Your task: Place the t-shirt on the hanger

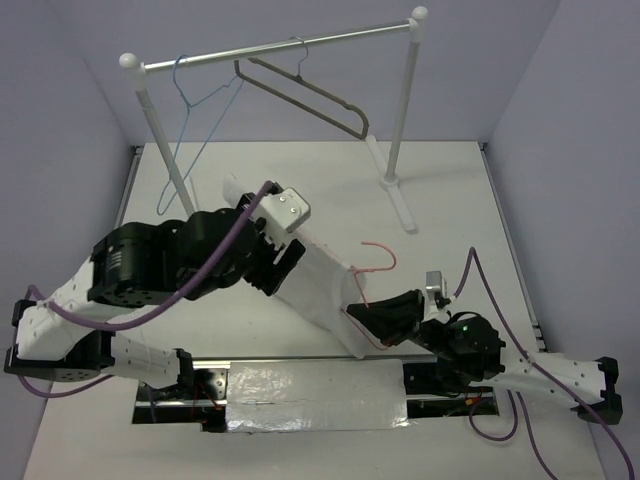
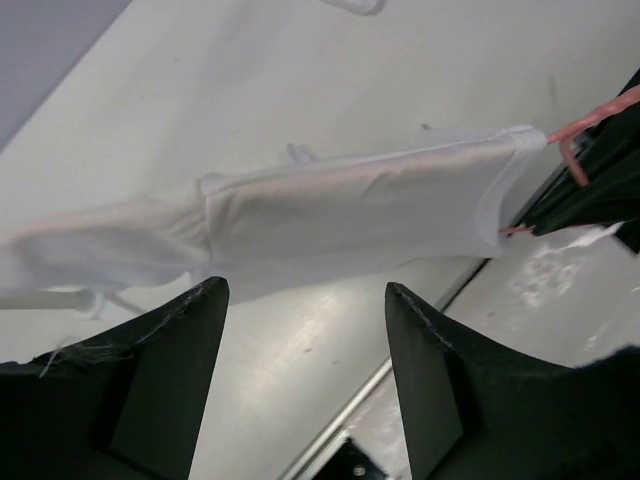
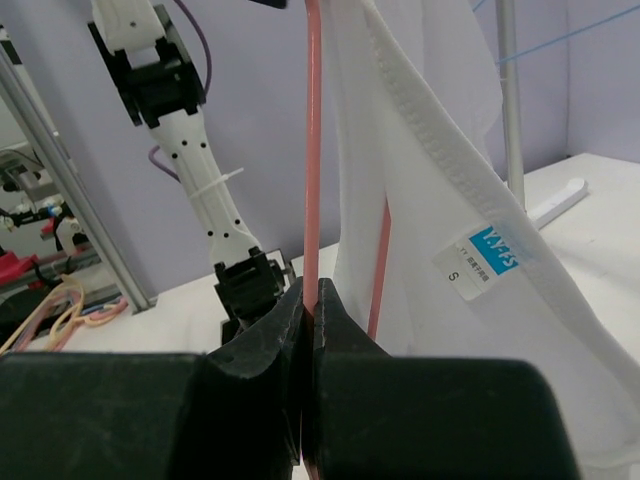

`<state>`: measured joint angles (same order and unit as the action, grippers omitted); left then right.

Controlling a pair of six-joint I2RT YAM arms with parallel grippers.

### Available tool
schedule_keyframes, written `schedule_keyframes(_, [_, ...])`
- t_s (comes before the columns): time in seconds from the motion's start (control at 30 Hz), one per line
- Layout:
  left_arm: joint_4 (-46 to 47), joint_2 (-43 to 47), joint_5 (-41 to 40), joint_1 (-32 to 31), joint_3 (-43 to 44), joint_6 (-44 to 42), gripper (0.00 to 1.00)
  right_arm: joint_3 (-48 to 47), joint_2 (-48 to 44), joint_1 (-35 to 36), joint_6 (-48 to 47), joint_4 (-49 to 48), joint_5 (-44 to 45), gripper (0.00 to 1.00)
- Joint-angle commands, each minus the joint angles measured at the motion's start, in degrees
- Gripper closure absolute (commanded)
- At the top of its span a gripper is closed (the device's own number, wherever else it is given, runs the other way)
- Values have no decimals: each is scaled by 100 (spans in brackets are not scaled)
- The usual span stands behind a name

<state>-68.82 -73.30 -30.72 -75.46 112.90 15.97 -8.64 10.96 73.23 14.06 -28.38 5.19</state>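
The white t-shirt (image 1: 320, 285) hangs in a long drape on the pink-red wire hanger (image 1: 381, 257). My right gripper (image 1: 368, 315) is shut on the hanger wire (image 3: 312, 150), which is pinched upright between its black fingers (image 3: 270, 340). The shirt's collar and blue neck label (image 3: 482, 256) hang just right of that wire. My left gripper (image 1: 283, 268) is open beside the shirt's upper left part. In the left wrist view the t-shirt (image 2: 340, 210) stretches across beyond the gripper (image 2: 305, 290), with nothing between the fingers (image 2: 180, 340). The hanger (image 2: 590, 115) shows at the right edge.
A clothes rail (image 1: 280, 50) stands at the back with a light-blue wire hanger (image 1: 190, 100) and a thicker grey-brown hanger (image 1: 310, 100) on it. Its white foot (image 1: 400, 200) rests on the table. A foil-covered strip (image 1: 315, 405) lies between the arm bases.
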Motion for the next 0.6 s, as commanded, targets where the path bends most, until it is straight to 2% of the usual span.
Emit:
schedule_keyframes(0.0, [-299, -351, -391, -30, 135, -884, 24, 3, -59, -11, 44, -115, -158, 100])
schedule_keyframes(0.17, [-308, -782, -962, -355, 513, -1192, 28, -58, 29, -20, 166, 245, -396, 100])
schedule_keyframes(0.27, [-168, -748, -743, -496, 619, -1289, 27, 38, -6, -19, 211, 246, -413, 100])
schedule_keyframes(0.43, [-62, -686, -506, -531, 136, -1535, 26, 91, -129, -11, 263, 307, -493, 100])
schedule_keyframes(0.57, [210, -598, 222, -575, -382, -1851, 27, 82, -270, -19, 263, 412, -493, 100])
